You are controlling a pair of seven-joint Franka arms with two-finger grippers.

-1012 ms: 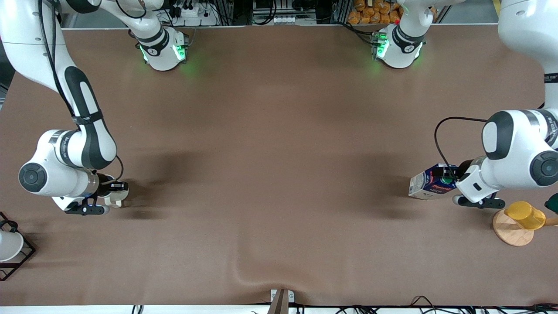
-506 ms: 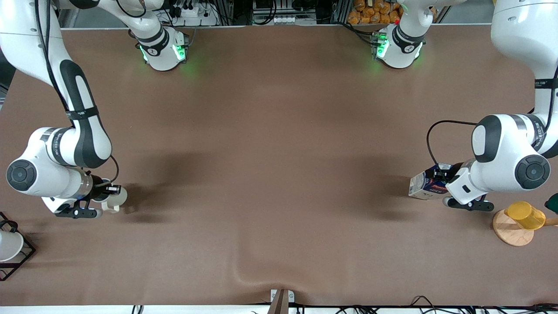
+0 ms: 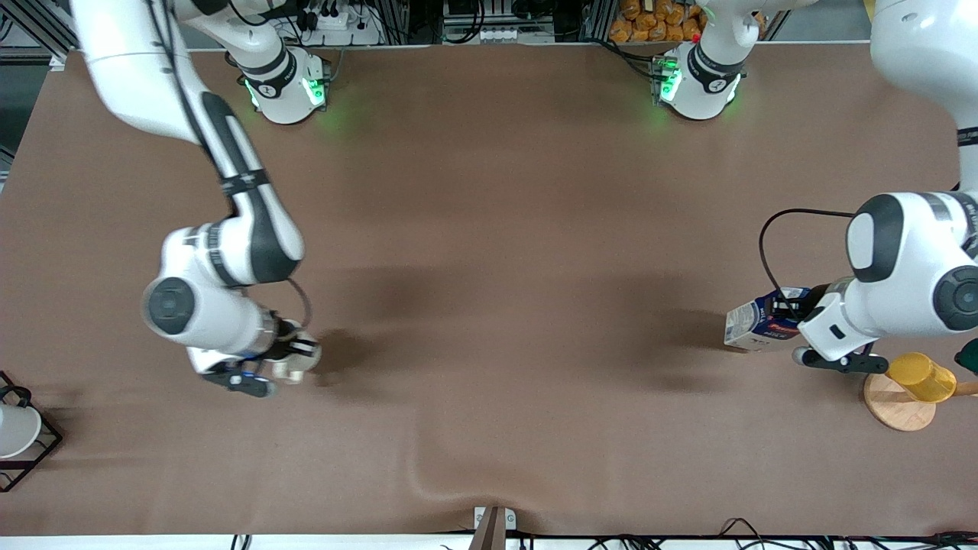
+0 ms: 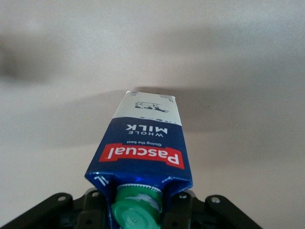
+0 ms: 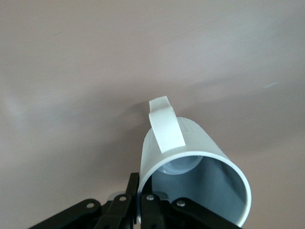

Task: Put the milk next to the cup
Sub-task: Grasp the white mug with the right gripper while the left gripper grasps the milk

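The left gripper is clamped on the top of the milk, its fingers pinching the carton's gable on either side of the green cap. The carton leans, its white lower part angled toward the middle of the table, near the table's edge at the left arm's end. In the left wrist view the red label and the words "whole milk" face the camera, and the carton's base points at the brown cloth; whether the base touches the cloth cannot be told.

Just beside the left gripper, closer to the front camera and to the table's corner, a yellow cup lies tilted on a round wooden disc.

The right gripper is closed on the rim of the cup, toward the right arm's end of the table. In the right wrist view the fingers pinch the wall of the off-white mug, which is tipped so its grey inside faces the camera, with the loop handle on its upper side.

At the table's corner by the right arm's end, a white cup sits in a black wire rack
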